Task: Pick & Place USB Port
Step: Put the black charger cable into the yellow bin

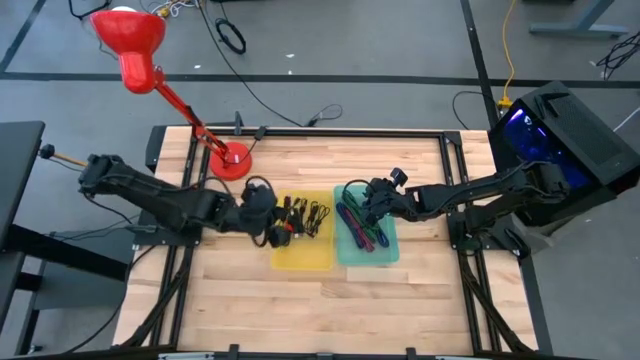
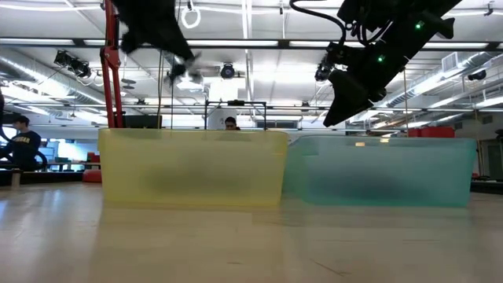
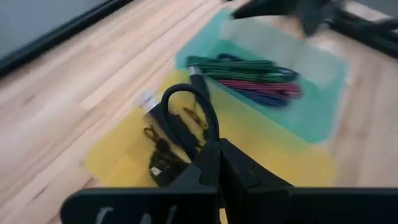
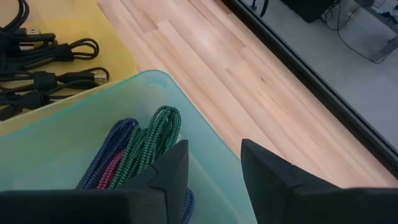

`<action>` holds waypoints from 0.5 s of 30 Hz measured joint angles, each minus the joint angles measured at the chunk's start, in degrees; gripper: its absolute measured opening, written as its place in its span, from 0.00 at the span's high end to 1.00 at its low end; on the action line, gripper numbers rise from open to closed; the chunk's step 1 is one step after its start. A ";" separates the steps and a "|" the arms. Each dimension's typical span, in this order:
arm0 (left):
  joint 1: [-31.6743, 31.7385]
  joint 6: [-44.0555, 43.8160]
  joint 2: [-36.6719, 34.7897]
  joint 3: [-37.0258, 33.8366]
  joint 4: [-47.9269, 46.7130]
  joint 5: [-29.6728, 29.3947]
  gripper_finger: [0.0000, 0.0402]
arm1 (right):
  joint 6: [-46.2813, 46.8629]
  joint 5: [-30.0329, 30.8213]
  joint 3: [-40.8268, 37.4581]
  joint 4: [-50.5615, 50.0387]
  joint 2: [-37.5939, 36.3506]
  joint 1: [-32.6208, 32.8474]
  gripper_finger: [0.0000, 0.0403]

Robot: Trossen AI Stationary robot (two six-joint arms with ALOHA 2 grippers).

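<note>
Two shallow translucent bins sit side by side at the middle of the wooden desk (image 1: 300, 310): a yellow bin (image 1: 305, 255) on the left and a teal bin (image 1: 385, 250) touching it on the right. From above, the yellow one holds a tangle of black USB cables (image 1: 305, 217), the teal one a bundle of braided cables (image 1: 357, 228) in green, red and blue. The low view shows only the frosted bin walls, contents a blur, with both arms hanging above them and people in the room far behind.

Reaching in from the left with a long, low stretch, the left gripper (image 1: 272, 232) hangs over the left edge of the yellow bin. Its wrist view shows what the overhead view hides: the fingers pressed together on a black cable (image 3: 189, 118), which arches up in a loop from between them, lifted clear of the bin.

Coming in from the right, the right gripper (image 1: 362, 200) hovers over the far part of the teal bin. Its wrist view shows both dark fingers (image 4: 171, 171) parted with a clear gap and nothing between them, the woven cables lying just below.

A red lamp (image 1: 130, 40) stands on a round base at the desk's far left.
</note>
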 joint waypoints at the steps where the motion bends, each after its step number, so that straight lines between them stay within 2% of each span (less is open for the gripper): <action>1: 1.27 -0.95 -0.12 -1.97 2.51 0.60 1.00 | 0.02 0.00 0.00 0.00 0.00 0.00 0.63; 3: 3.62 -0.83 -0.39 -6.20 11.44 3.01 1.00 | 0.02 0.02 0.00 0.11 0.00 0.00 0.63; 6: 6.71 1.82 0.07 -13.06 29.33 11.50 1.00 | 0.02 0.08 0.00 0.34 0.00 0.00 0.63; 8: 8.08 1.32 0.33 -16.50 37.42 14.14 1.00 | 0.02 0.05 0.00 0.55 0.00 0.00 0.63; 10: 8.71 0.46 0.27 -18.66 40.24 13.85 1.00 | 0.02 0.08 0.00 0.54 0.00 0.00 0.63; 13: 8.91 3.55 0.24 -20.36 40.19 12.93 1.00 | 0.02 0.06 0.00 0.55 0.00 0.00 0.63; 15: 9.27 1.99 0.27 -21.79 40.00 12.99 1.00 | 0.02 0.06 0.00 0.55 0.00 0.00 0.63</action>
